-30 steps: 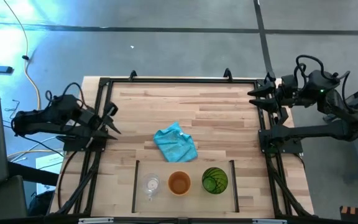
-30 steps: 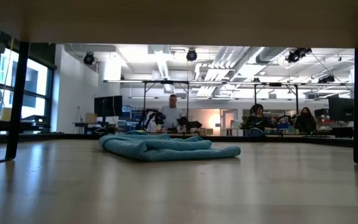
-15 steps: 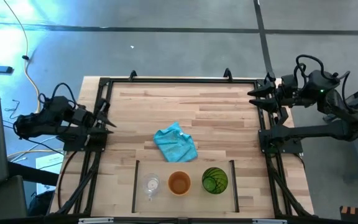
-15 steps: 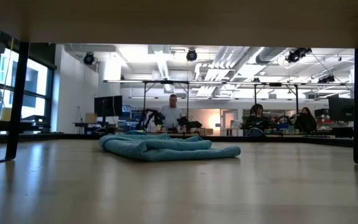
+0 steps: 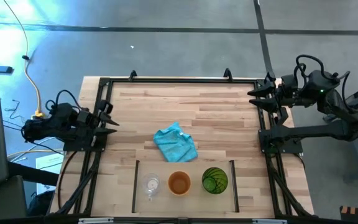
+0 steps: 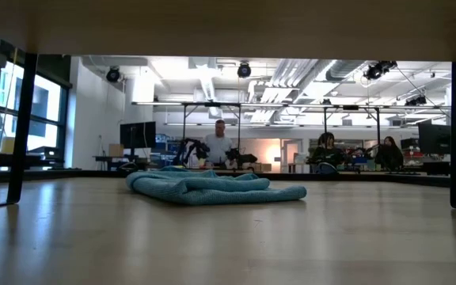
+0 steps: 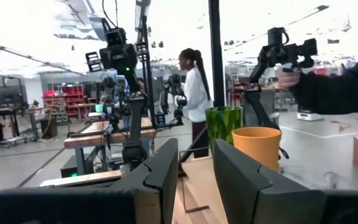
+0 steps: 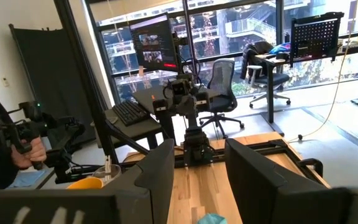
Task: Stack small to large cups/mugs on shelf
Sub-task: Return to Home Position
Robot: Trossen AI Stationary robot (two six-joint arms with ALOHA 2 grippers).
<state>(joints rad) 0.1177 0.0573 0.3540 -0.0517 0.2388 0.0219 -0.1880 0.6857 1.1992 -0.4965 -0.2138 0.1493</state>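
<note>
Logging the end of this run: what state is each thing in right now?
small clear glass: upright, inside the shelf outline, left end of the row
orange cup: upright, middle
green tumbler: upright, right end
blue cloth: crumpled, outside the outline
left claw: open, empty, at the table edge
right claw: open, empty, at the opposite edge

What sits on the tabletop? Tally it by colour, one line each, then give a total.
Clear: 1, the clear glass
Orange: 1, the orange cup
Green: 1, the green tumbler
Light blue: 1, the cloth
Total: 4
</note>
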